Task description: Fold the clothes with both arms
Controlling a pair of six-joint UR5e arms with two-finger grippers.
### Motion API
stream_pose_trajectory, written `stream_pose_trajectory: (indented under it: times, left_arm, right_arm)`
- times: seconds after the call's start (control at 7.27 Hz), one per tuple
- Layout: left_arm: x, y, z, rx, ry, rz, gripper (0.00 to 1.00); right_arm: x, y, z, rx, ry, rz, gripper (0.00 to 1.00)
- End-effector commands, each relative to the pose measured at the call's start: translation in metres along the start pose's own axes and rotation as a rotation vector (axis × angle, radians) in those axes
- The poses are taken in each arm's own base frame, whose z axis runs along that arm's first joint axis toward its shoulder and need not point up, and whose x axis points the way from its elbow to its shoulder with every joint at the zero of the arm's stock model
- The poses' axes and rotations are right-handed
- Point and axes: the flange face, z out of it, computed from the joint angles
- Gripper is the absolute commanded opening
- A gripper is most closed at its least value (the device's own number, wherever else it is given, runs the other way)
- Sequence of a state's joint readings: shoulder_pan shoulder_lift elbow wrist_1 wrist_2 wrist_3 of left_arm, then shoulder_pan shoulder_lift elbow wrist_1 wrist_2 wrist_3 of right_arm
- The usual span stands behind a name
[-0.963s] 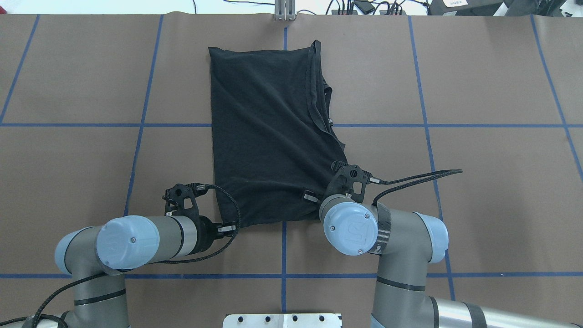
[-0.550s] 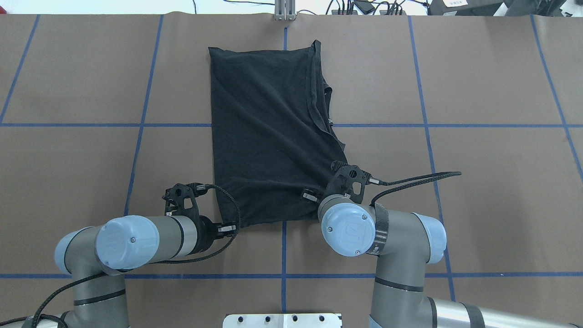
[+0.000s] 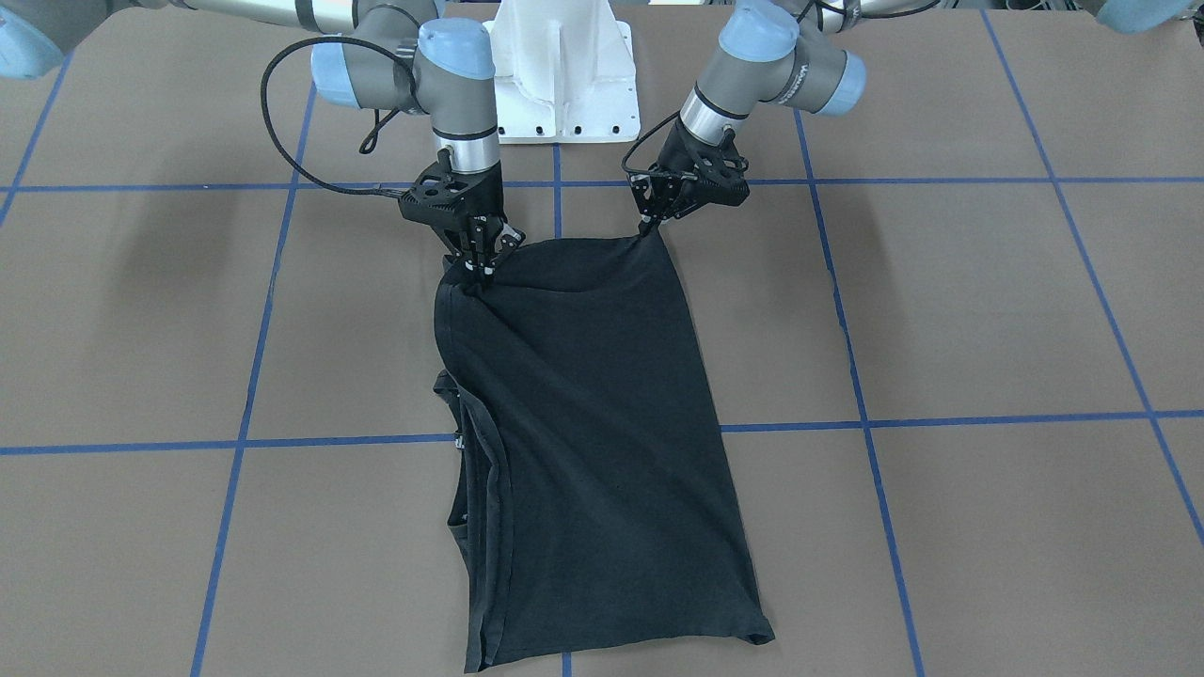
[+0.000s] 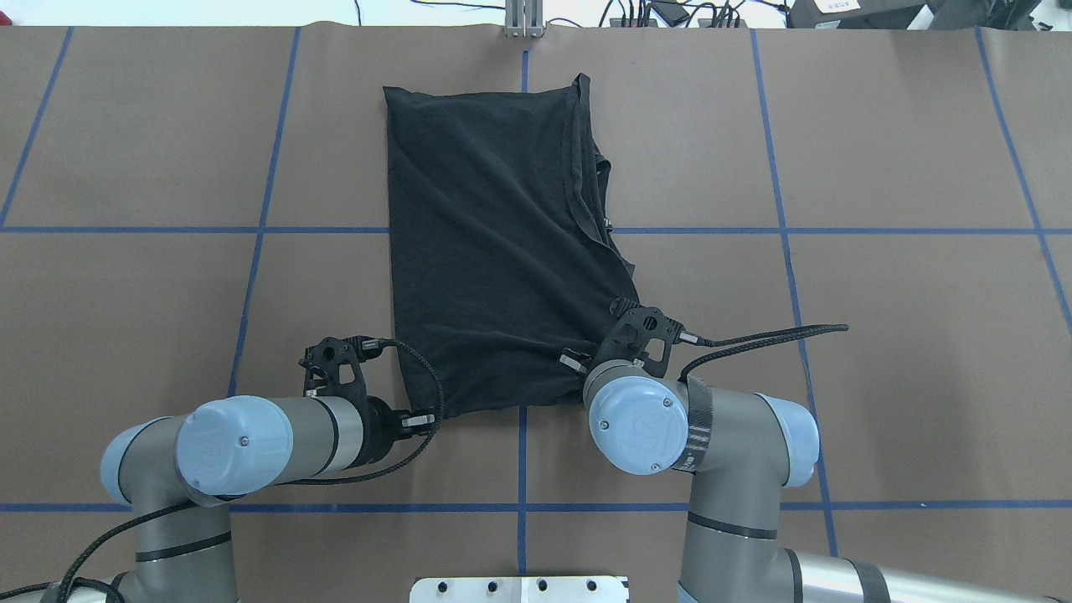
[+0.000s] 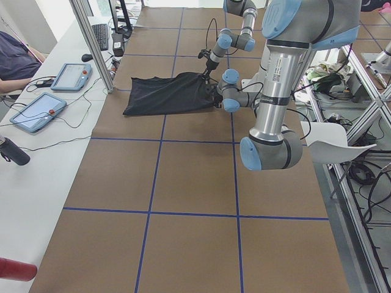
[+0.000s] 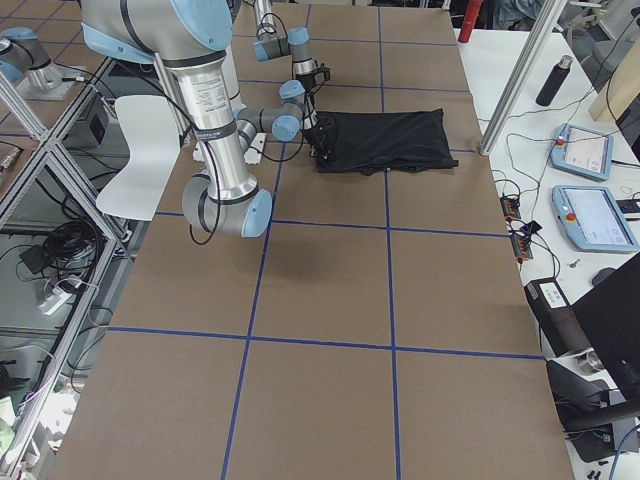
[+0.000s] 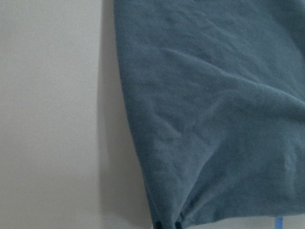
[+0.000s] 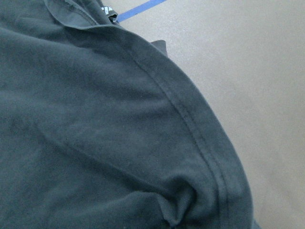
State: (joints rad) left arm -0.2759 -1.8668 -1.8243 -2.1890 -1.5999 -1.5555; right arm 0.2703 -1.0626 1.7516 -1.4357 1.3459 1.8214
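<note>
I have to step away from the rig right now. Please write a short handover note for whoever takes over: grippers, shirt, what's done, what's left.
Grippers: the left gripper is shut on the T-shirt at its near corner on the robot's left. The right gripper is shut on the other near corner, where the cloth is bunched.
Shirt: it lies on the table as a long narrow strip, plain black side up. Layered edges run along the robot's right.
Done: the sides seem folded in lengthwise, and both near corners are gripped.
Left: probably carry the near edge over to the far edge, lay it down and release.
</note>
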Motion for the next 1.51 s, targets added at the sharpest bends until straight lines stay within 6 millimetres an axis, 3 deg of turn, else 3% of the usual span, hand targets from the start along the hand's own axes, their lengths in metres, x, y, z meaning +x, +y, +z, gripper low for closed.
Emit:
stream_pose_trajectory:
  times: [0.0,0.28,0.55,0.96,1.24,1.38]
  left_arm:
    - [0.002,0.0,-0.002,0.0,0.004,0.0,0.0]
    - [0.011,-0.003,-0.018,-0.003,0.036,0.006,0.0]
    - [0.023,-0.003,-0.052,-0.005,0.063,0.009,0.0]
    - [0.057,0.003,-0.138,-0.033,0.08,-0.004,0.0]
    - [0.072,0.013,-0.185,-0.091,0.093,-0.015,0.0]
    - [0.074,0.011,-0.184,-0.116,0.07,-0.014,0.0]
  right_arm:
    - [-0.01,-0.006,-0.007,0.011,-0.021,0.022,0.0]
    - [-0.013,-0.011,-0.014,0.011,-0.036,0.028,0.0]
    - [-0.011,-0.017,-0.049,0.003,-0.037,0.027,0.0]
    - [0.019,0.028,-0.142,-0.094,-0.038,-0.002,0.0]
    - [0.038,0.021,-0.228,-0.128,-0.043,-0.019,0.0]
    - [0.04,0.016,-0.235,-0.128,-0.046,-0.018,0.0]
